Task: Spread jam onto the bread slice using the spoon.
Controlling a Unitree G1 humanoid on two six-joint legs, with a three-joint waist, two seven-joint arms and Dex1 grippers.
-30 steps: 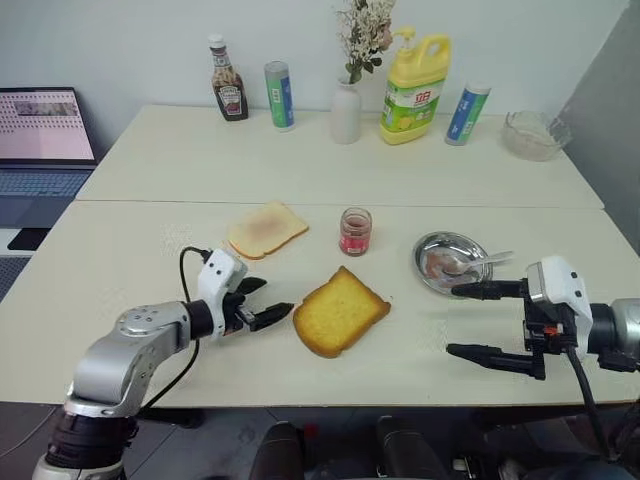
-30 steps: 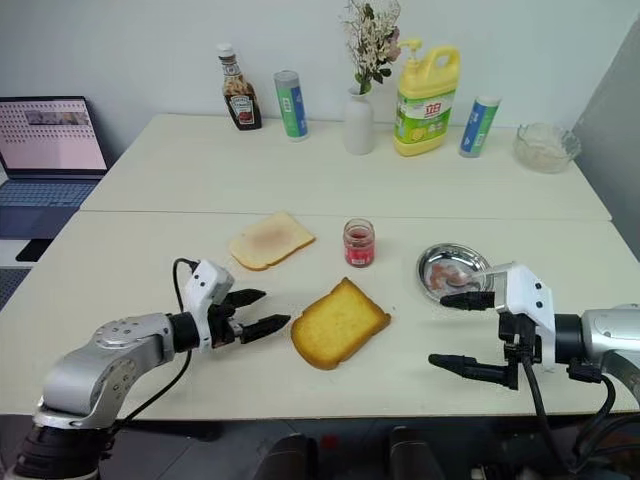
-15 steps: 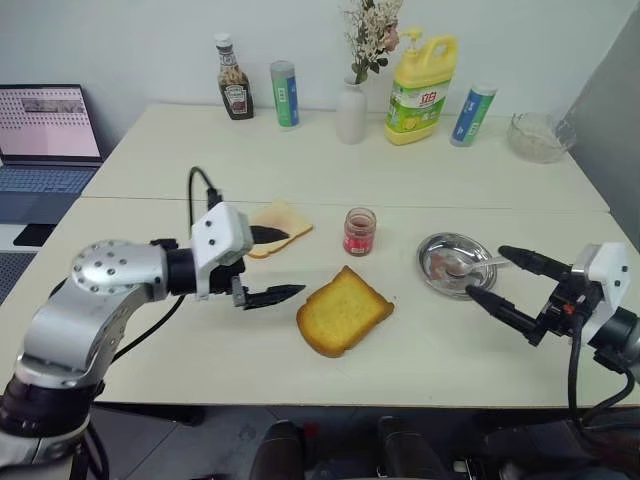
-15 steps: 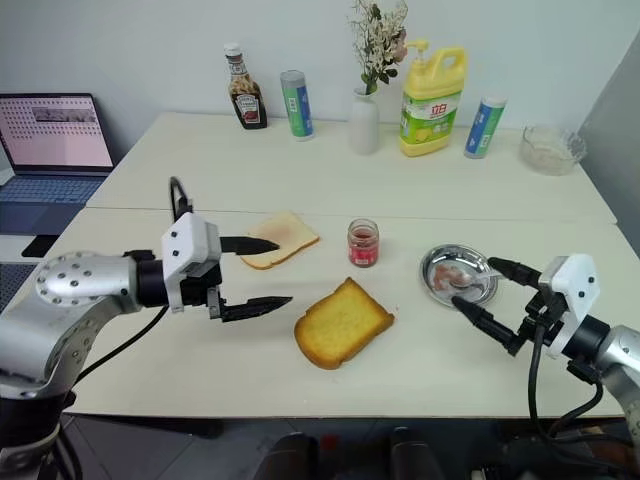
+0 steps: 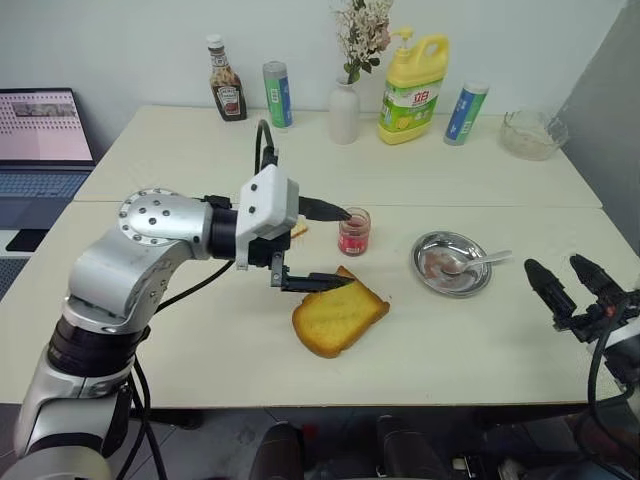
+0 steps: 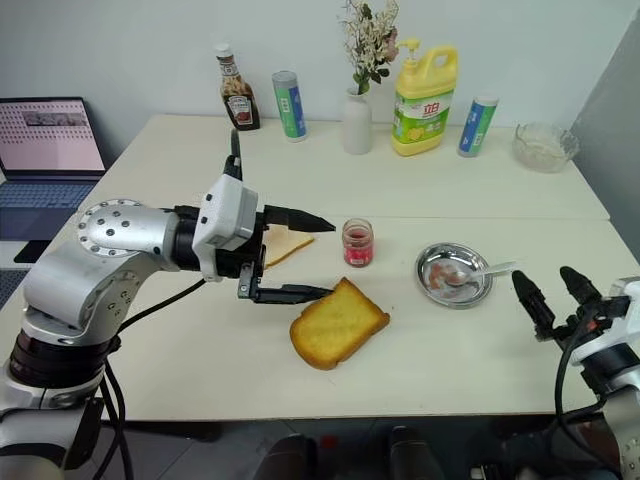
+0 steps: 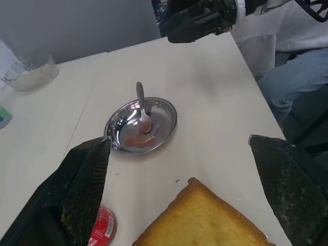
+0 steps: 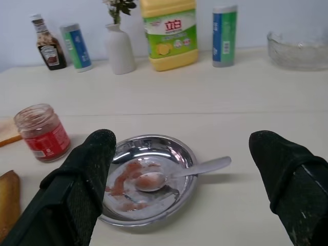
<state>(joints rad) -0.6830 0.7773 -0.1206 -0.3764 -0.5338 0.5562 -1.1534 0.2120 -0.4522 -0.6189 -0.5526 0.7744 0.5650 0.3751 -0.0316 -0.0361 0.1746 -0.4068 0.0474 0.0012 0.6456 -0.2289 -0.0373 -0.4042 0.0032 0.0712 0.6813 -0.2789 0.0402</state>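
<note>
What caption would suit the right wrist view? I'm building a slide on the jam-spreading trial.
Open right gripper faces the spoon lying in the smeared metal dish, jam jar beside it.

The left arm (image 5: 150, 240) is built of rounded silver-grey metal housings, its round joint cap being marked by a ring of small dark screw holes, and a black segment is set between the housings and a white boxy wrist block. A black cable is looped up from that block and is trailed down beside the arm (a second loop is hung lower by the dark ribbed base). The left gripper (image 5: 335, 248) is ended by two slim, pointed black fingers, while the right gripper (image 5: 572, 285) is fitted with stubbier black fingers (image 8: 82, 179) whose pads are finely textured, with black cables behind.
</note>
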